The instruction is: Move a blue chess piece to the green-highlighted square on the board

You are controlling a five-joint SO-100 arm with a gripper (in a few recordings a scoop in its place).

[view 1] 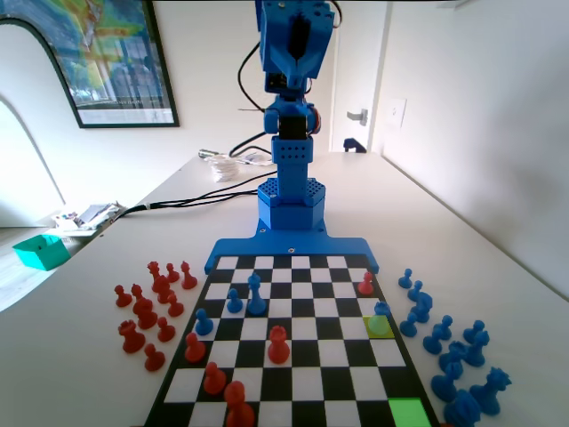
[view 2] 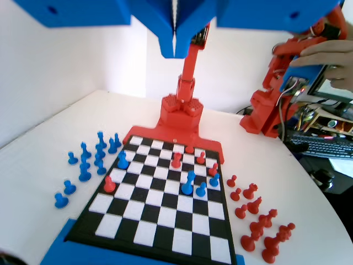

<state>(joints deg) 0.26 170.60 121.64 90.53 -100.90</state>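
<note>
Gripper (view 2: 175, 47) is raised high over the edge of the board (view 2: 165, 234) by the arm's base, jaws pressed together, holding nothing. The blue chess piece (view 1: 381, 309) stands upright on the yellow-green square by the right edge in the fixed view — green-highlighted square (view 1: 408, 413) is three rows nearer that camera, same column. Expect a long reach down and outward.

A white table (view 1: 498, 258) carries the board (view 1: 293, 356), with the blue arm's base (view 1: 289, 209) at its far end in the fixed view. Captured red pieces (view 1: 147, 311) stand on the tabletop left of the board, blue pieces (view 1: 449, 347) to its right. Black cables (view 1: 191, 197) trail across the far left, near a teal box (view 1: 40, 251).
</note>
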